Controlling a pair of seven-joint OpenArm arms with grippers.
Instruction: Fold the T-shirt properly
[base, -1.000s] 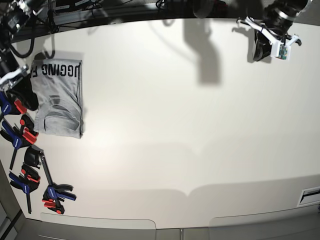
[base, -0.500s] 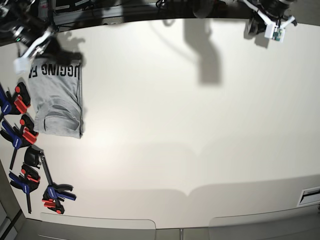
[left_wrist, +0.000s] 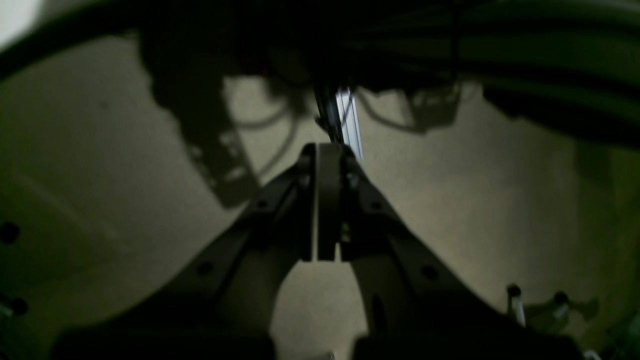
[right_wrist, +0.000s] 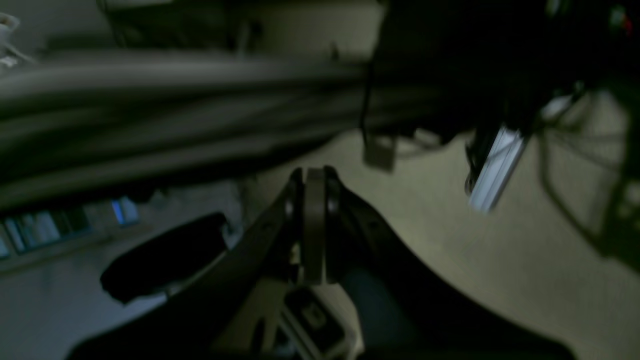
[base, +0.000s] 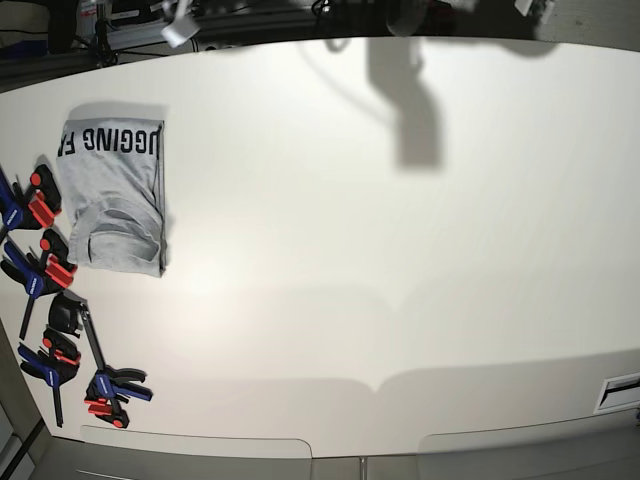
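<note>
The T-shirt (base: 113, 195) lies folded into a narrow grey rectangle at the far left of the white table (base: 380, 250), black lettering showing on its top part. My left gripper (left_wrist: 320, 200) is shut and empty, pulled back over the table's far edge. My right gripper (right_wrist: 314, 220) is shut and empty too, raised near the dark back rail. In the base view only a white bit of each arm shows at the top edge; the grippers themselves are out of that view. Neither gripper is near the T-shirt.
Several blue and red clamps (base: 50, 300) lie along the table's left edge, beside and below the T-shirt. A dark rail with cables runs behind the table's far edge (base: 250, 20). A fixed object's shadow (base: 410, 100) falls on the table at top centre.
Both arms have drawn back towards the table's far edge, leaving the base view almost entirely. The right arm has left the T-shirt, which lies unmoved.
</note>
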